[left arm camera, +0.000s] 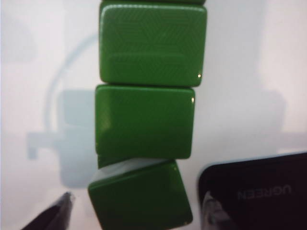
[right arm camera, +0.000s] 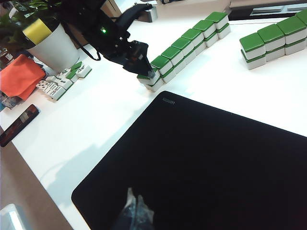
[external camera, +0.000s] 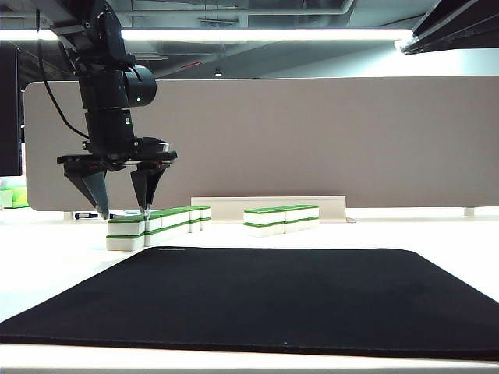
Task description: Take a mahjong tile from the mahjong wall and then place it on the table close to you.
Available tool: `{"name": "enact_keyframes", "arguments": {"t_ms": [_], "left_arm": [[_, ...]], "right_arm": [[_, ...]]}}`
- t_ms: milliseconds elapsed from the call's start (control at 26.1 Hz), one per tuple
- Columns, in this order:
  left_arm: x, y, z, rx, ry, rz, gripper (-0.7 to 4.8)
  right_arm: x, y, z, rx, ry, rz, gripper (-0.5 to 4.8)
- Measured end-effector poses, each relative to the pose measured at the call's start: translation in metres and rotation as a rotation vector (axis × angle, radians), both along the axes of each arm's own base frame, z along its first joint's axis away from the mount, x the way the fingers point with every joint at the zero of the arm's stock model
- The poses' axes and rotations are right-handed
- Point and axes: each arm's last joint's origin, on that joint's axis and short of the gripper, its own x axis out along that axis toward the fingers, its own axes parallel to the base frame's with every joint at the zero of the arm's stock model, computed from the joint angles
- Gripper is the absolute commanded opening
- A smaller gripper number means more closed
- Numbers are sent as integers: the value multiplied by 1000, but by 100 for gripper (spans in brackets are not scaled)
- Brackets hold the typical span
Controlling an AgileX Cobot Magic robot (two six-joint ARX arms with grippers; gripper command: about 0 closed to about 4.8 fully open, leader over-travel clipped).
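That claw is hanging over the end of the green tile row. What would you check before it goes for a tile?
1. Left gripper open, fingers either side of the end tile: ok.
2. End tile square with the wall: not ok, it sits skewed on its stack.
3. Fingertips low enough to grip: not yet.
4. Mat bare for the drop: ok.
5. Right gripper away from the wall, over the mat's near part: ok.

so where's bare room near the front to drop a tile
The black mat is bare all over, from the mahjong wall to the near table edge. A white strip left of the mat is free too. Crowded: the wall's near end, where the open left gripper straddles the end tile. The right gripper hangs over the mat's near edge.
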Motion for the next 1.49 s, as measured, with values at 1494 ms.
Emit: {"name": "enact_keyframes", "arguments": {"t_ms": [1494], "left_arm": [[12, -3, -37, 28, 53, 4, 264]], "right_arm": [[0, 0, 0, 0, 0, 0, -1]]}}
